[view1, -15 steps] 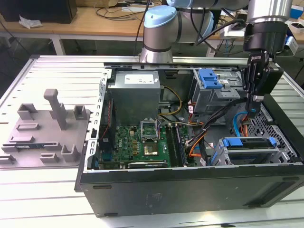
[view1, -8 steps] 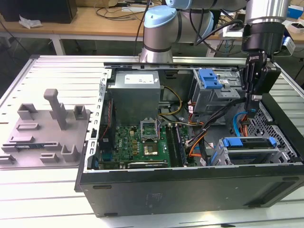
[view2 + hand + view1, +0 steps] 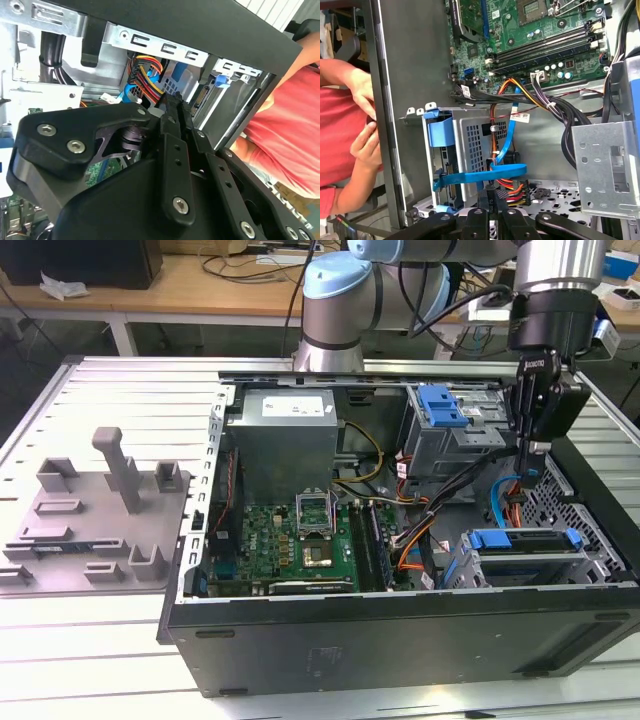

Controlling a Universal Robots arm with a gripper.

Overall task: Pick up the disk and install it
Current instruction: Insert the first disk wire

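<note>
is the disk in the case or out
In. The disk, in its blue carrier, sits slotted inside the computer case, below the gripper. Fully seated: cannot tell.

1. A pale slatted metal table (image 3: 120,390) is stretching across the exterior view, its grooves running side to side.
2. Behind it, a wooden workbench (image 3: 200,295) is standing on white legs (image 3: 122,335) (the space beneath is lying in shadow).
3. A black box (image 3: 80,260) is sitting on the bench at the exterior view's left, with a crumpled white scrap (image 3: 57,285) just beside it.
4. Loose cables (image 3: 255,262) are trailing over the bench top.
5. Bright, even light is falling on the table, leaving few hard shadows.
</note>
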